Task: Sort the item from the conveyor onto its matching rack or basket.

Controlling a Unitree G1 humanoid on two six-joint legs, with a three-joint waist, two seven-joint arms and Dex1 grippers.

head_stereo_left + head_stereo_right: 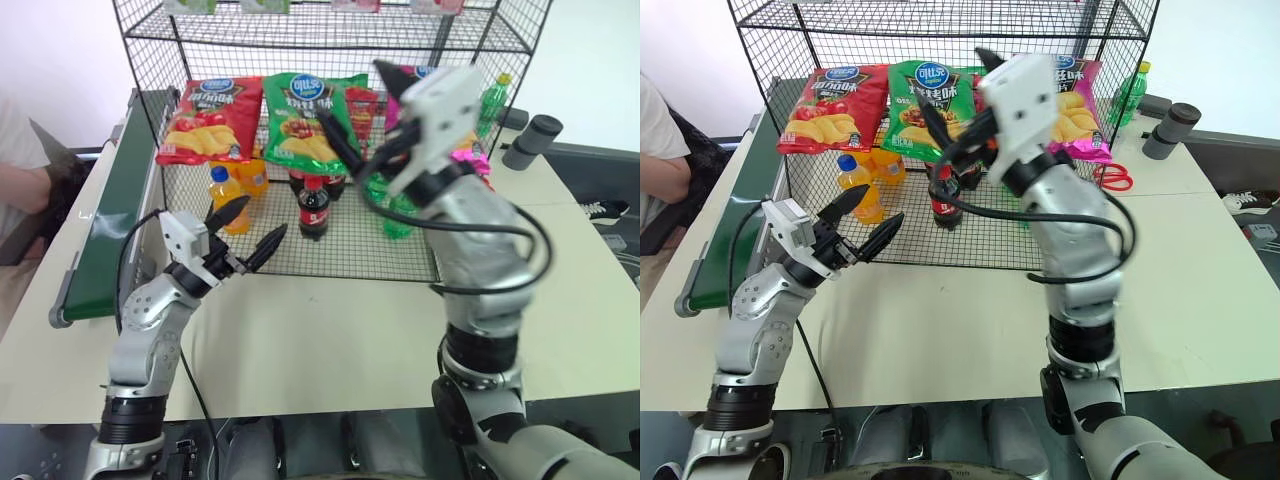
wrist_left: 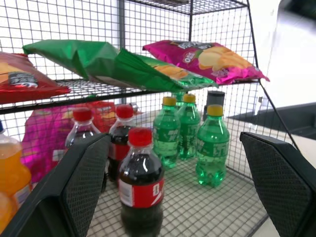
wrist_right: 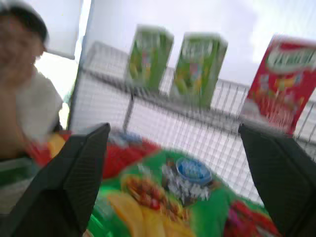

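So the large glossy green chip bag [image 1: 305, 118] with the blue oval logo is lying on the middle tier of the tall black wire-mesh rack [image 1: 150, 95], wedged between a red chip bag [image 1: 208, 120] on the left and a magenta chip bag [image 1: 1076, 108] on the right. Its near edge droops a bit over the front of the shelf wire. The long dark green conveyor belt [image 1: 110, 215] runs along the left side of the counter [image 1: 330, 340].

Right gripper [image 1: 365, 140] is up in front of that tier, jaws spread wide with nothing between them; in the right wrist view the green bag sits just below its black fingers [image 3: 74, 173]. Left gripper [image 1: 245, 230] hovers lower, near the rack's bottom tier, jaws also spread and empty, looking in at the cola bottles [image 2: 139, 185] and green soda bottles [image 2: 211, 150].

Handling-wise, I'd guess this bag is super light, mostly air, and the film looks slick, so it'll slide and crinkle instead of holding shape. Squeeze the puffy middle and you'd probably crush chips or have it squirt out. If it needs a nudge or a regrasp, I'd pinch the flat crimped seam at the near edge, or grab across a corner where the foil folds. It could also slip forward off the wire.
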